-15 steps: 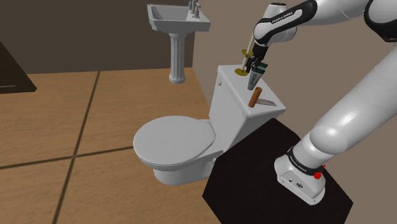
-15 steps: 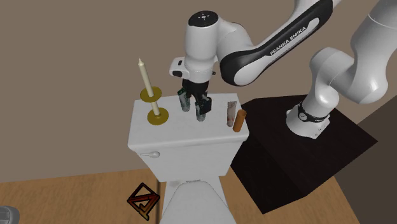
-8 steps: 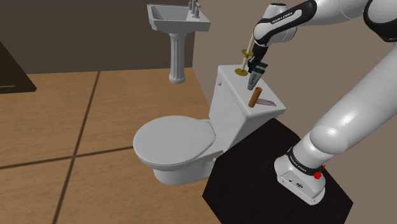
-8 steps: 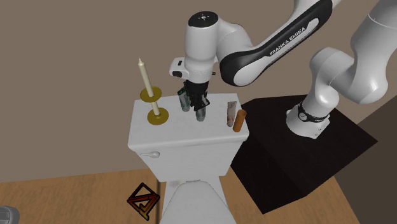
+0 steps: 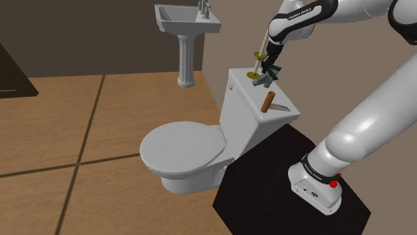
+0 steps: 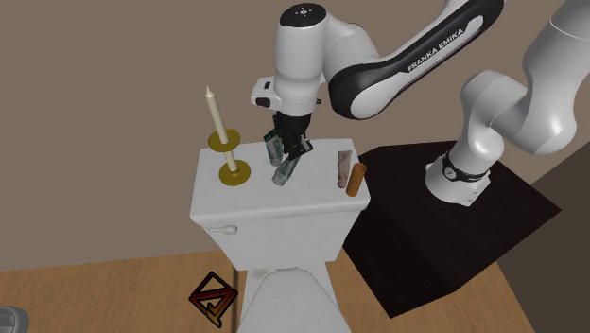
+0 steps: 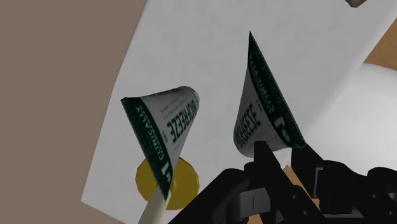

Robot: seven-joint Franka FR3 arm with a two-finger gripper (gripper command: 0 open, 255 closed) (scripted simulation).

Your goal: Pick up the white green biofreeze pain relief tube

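Two white-and-green Biofreeze tubes show over the white toilet tank lid point(image 6: 269, 203). My gripper point(image 6: 292, 151) is shut on one tube point(image 6: 286, 171), which hangs tilted, low over the lid. The second tube point(image 6: 273, 148) stands just beside it, toward the candle. In the wrist view the held tube point(image 7: 264, 108) runs out from the black fingers point(image 7: 270, 167), with the other tube point(image 7: 167, 127) apart from it. In the shoulder view the gripper point(image 5: 270, 67) holds the tube point(image 5: 264, 80) above the tank lid point(image 5: 244, 97).
A cream candle point(image 6: 217, 115) in a gold holder point(image 6: 234, 172) stands on the lid's far side. A brown cylinder point(image 6: 355, 179) and a grey-brown piece point(image 6: 343, 167) sit near the lid's other end. A pedestal sink point(image 5: 187, 23), the toilet seat point(image 5: 180, 148) and the black stand point(image 5: 267, 187) lie around.
The fingers closed on one tube. The hand then rose a little, and the tube now hangs tilted instead of standing upright. The other tube stayed put.
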